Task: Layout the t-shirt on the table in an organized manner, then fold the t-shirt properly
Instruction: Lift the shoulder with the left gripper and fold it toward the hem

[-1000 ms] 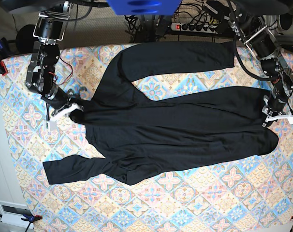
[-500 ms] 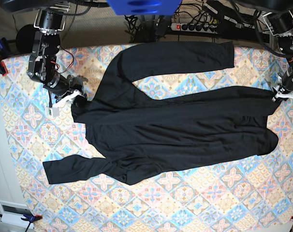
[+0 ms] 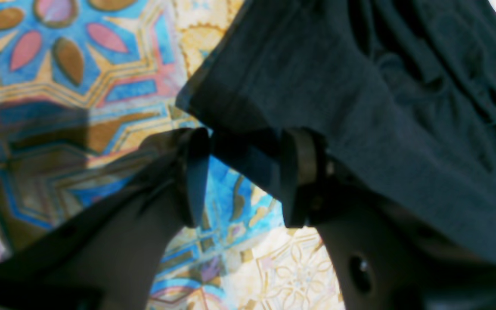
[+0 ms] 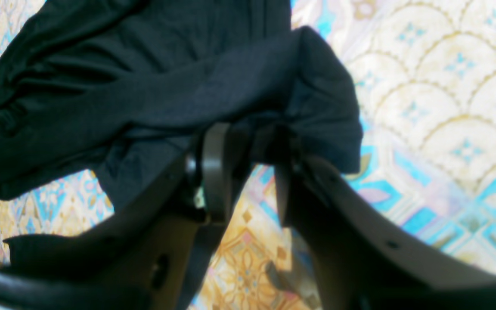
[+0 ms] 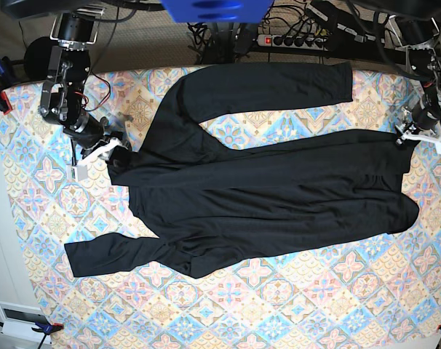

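T-shirt (image 5: 264, 189), black and long-sleeved, lies across the middle of the patterned surface (image 5: 293, 305), its body stretched left to right, probably because the two arms work it from opposite ends. Going near to far in the base view: the near strip of the surface is bare tile pattern; then one sleeve runs out to the near left, flat but angled away from the body. Beyond it the torso is spread wide with a few long creases.

At the left edge the right pincer (image 5: 104, 149) sits at the shirt's left end; its wrist view shows the jaws partly parted with a bunched fold of cloth draped over and between them, so I cannot tell if it is gripping or only touching. At the right edge the left pincer (image 5: 417, 134) is at the shirt's corner; its wrist view shows the jaws spread apart with patterned surface visible between them and the hem lying just past the tips, apparently let go.

Farthest, the other sleeve lies along the far edge, pointing right. The laying-out seems unfinished, since both sleeves need squaring.
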Controlling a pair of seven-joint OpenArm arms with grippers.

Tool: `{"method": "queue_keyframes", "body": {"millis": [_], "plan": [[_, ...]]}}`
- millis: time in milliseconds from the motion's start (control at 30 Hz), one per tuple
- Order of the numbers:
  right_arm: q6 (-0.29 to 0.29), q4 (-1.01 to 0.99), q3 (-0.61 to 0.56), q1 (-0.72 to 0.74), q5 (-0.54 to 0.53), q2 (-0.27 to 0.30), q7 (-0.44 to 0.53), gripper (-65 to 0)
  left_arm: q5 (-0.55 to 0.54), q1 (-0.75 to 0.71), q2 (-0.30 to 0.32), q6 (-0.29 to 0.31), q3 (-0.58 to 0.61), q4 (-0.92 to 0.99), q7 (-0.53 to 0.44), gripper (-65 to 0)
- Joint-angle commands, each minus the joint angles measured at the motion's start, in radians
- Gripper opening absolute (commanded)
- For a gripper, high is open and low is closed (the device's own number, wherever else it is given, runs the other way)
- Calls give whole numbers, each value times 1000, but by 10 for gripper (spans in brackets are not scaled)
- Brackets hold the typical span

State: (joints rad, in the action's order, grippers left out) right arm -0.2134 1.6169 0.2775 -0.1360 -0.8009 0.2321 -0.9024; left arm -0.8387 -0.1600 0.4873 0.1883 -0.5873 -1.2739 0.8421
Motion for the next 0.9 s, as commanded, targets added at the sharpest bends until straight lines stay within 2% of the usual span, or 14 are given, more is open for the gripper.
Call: {"method": "queue_keyframes", "body": {"millis": [0,300,400,500,633,733,867], "plan": [[-8,21,4,9,-13,13,13,-489,-14,12,21,9,-4,-11,-13,-365],[-8,21,4,9,-15,13,13,-489,-14,63,-26,9,-4,93,-17,-359],[-8,21,4,9,-15,13,13,-489,-11,63,-48,9,-3,99,-63,-365],[-8,21,4,9,-15,13,13,-489,22,69,-49,9,-3,101,-90,-445],[-8,29,4,2,-16,13,12,-489,123,135,-35,7,-9,133,-91,-650],[-8,73,4,-40,-16,13,12,-489,170,176,15,7,-9,172,-99,-636],[-8,133,4,-81,-16,13,12,-489,177,190,73,7,-3,179,-157,-650]]}}
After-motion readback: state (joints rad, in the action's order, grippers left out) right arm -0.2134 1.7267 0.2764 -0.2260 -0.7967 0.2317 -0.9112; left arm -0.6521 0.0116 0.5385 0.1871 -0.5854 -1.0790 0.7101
